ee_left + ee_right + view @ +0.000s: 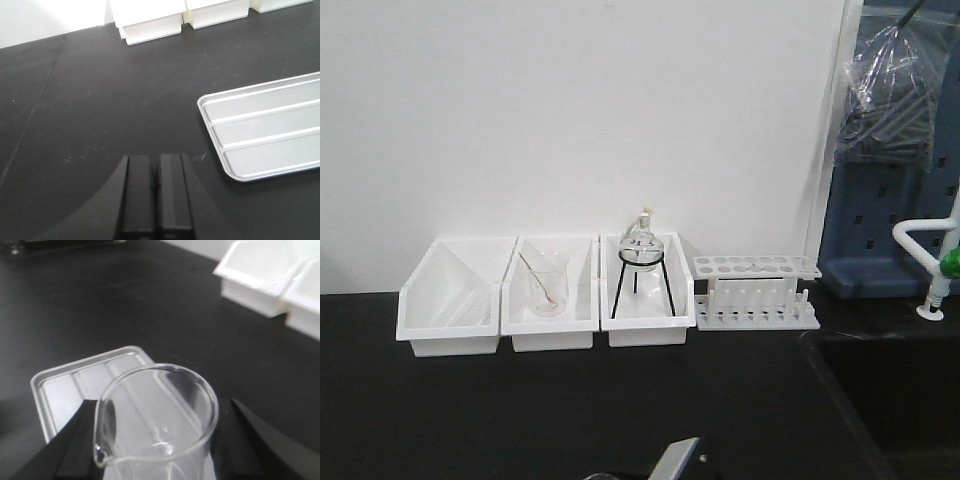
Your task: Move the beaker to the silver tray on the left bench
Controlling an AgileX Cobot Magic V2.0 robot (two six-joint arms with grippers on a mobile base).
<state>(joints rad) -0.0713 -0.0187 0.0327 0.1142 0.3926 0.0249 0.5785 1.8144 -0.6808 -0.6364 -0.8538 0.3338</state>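
Observation:
The small clear beaker, spout toward the lower left, stands between the black fingers of my right gripper, which is shut on it. It is over the near end of the silver tray, which lies on the black bench; I cannot tell whether it touches the tray. My left gripper is shut and empty, low over the bench. The silver tray lies to its right, apart from it. The beaker and tray are out of the front view.
Three white bins stand along the back wall. One holds a larger beaker with a rod, another a flask on a tripod. A test-tube rack stands to their right. The sink and white tap are at the right.

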